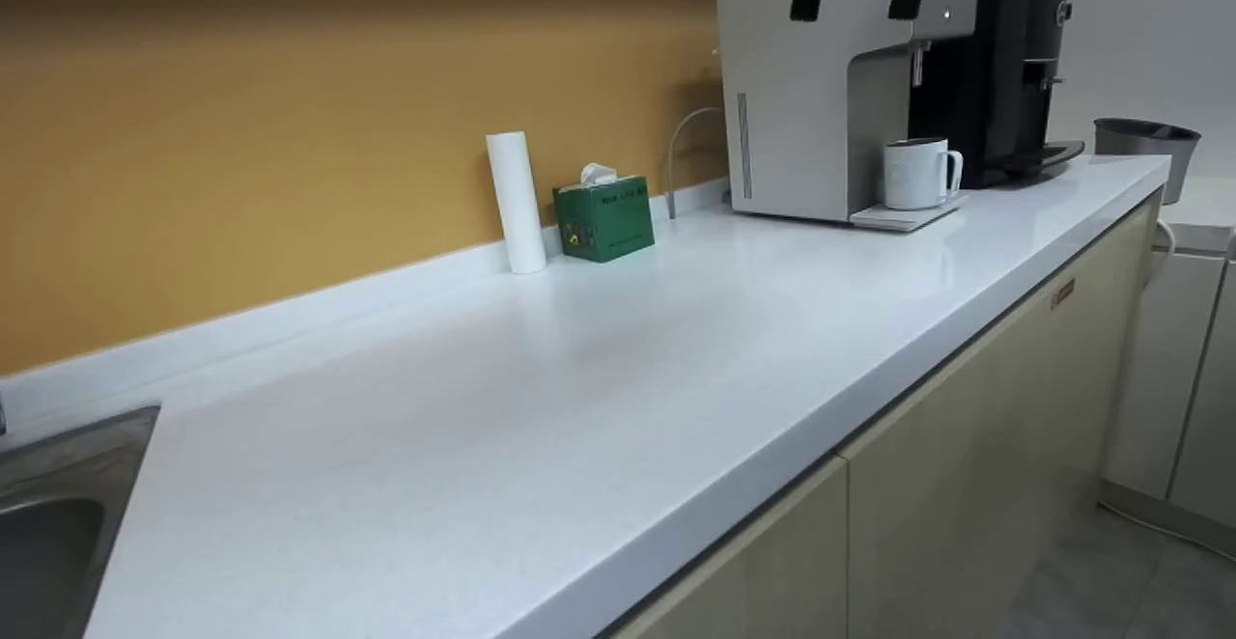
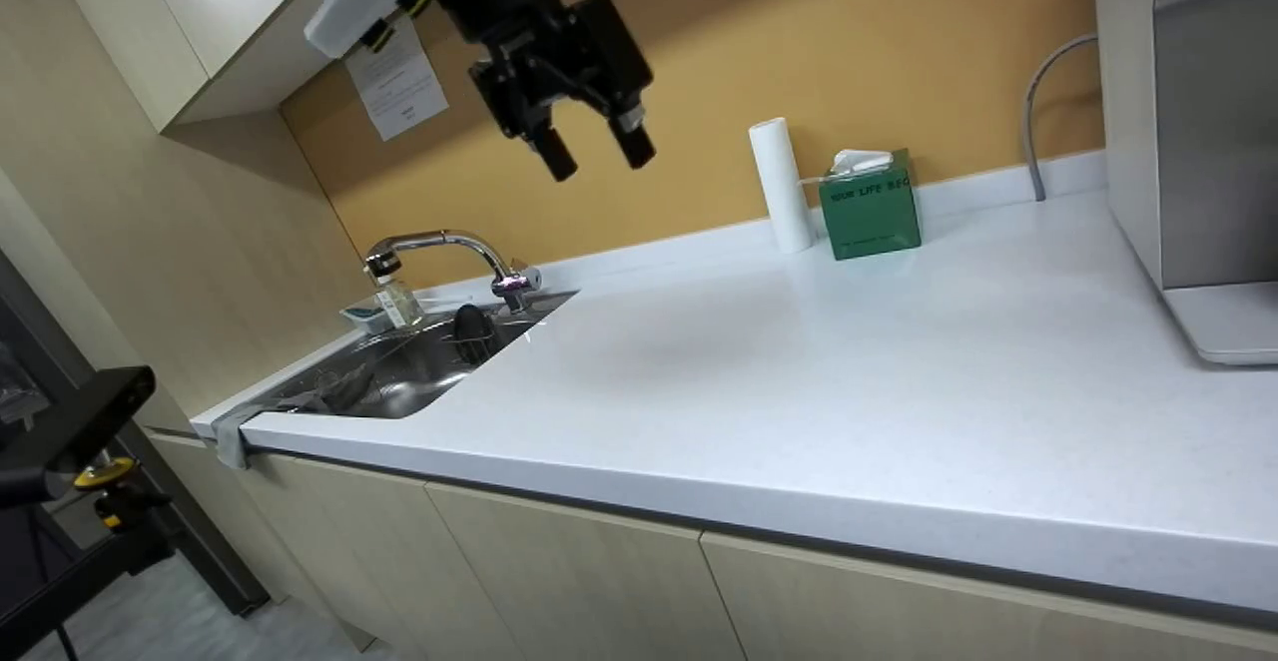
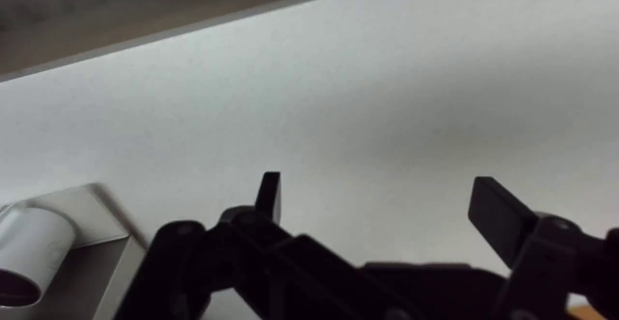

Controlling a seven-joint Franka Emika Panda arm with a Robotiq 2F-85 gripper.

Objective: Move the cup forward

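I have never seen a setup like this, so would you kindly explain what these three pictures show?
The dark part hanging above the white counter is a robot's gripper. Its jaws stand open and hold nothing. Two pictures come from cameras placed outside the robot; the picture with the jaws up close comes from a camera on its wrist. On the counter stand a tall white cylinder, a green tissue box, a pale coffee machine and a black machine beyond it. The white mug, which the robot is meant to move forward, stands upright on the coffee machine's tray.
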